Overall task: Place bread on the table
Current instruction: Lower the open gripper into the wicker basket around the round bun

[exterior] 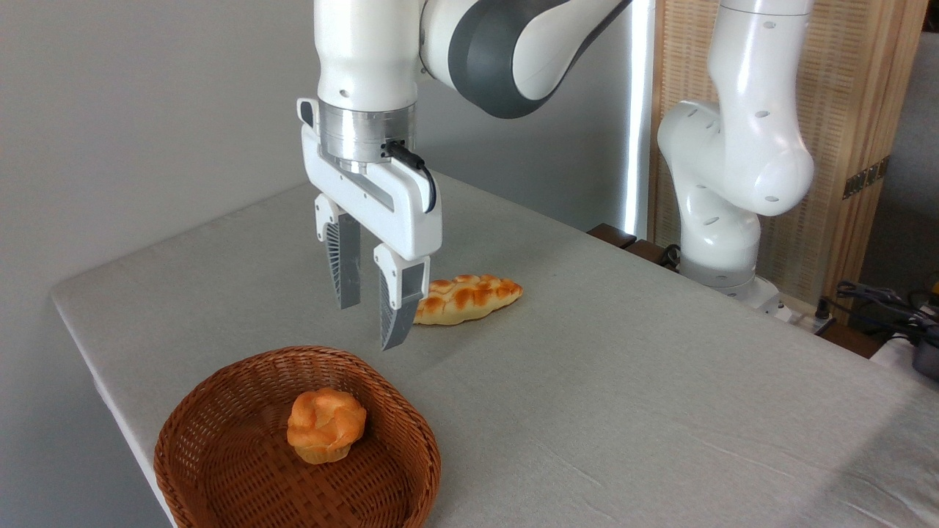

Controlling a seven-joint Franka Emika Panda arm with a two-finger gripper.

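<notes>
We see the round bun (326, 425) sitting knotted top up in the wicker basket (220, 469), lower left; our end effector (370, 323) hangs released above the desk (623, 381).

No writing, label, brand mark, number or sign can be read anywhere in this view, neither on the robot arm nor on anything around it.

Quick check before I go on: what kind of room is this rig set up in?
Probably a lab or test room, not a kitchen: the arm is mounted beside a cloth-covered table, cables lie at the right, and the only props are a basket and bread.
</notes>
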